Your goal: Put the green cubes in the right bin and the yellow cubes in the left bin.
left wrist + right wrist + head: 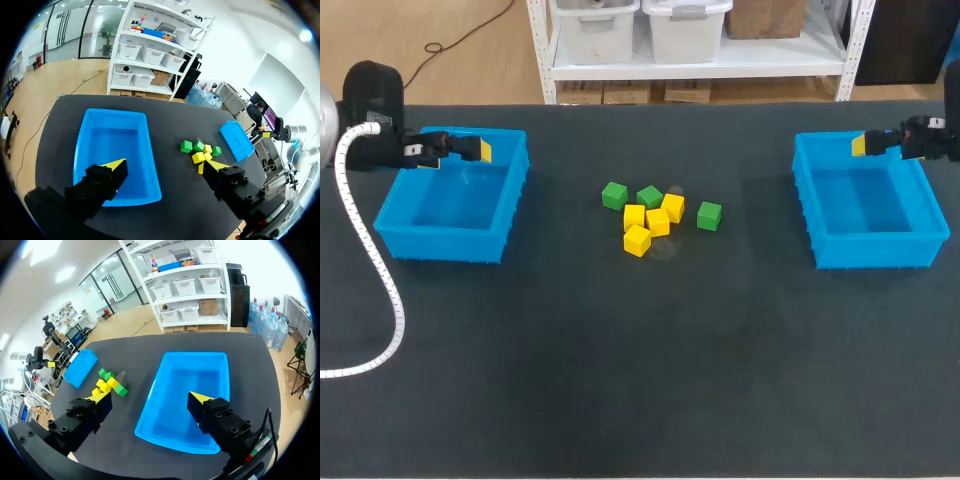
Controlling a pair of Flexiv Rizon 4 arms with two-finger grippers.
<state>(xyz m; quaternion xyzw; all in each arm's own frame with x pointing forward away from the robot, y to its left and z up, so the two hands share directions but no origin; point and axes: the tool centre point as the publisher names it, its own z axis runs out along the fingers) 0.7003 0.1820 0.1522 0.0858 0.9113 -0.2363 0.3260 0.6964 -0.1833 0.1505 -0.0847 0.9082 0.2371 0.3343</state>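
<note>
Fingers (102, 182) of the left gripper (165, 167) are spread wide apart, and nothing is held between them. Beneath them and just ahead, the left bin (85, 150) is seen, a blue tray with its open side up. From the head view this gripper is placed over the far rim of that bin, towards the corner nearer the middle of the bench (640, 380).

The right gripper (150, 399) is likewise wide open, with nothing gripped. The right bin (165, 390) is seen below the gap between its two yellow tips, and from above the gripper is seen over that bin's far rim.

All the cubes are gathered in one loose cluster at the middle of the bench, between the two bins and well apart from both. Three green cubes (614, 195) are counted: two side by side on the far left of the cluster, and one on its right. Four yellow cubes (658, 222) are bunched close together between them, with one set nearest the robot.

A white ribbed hose (380, 270) is looped from the left arm across the bench's left side.
</note>
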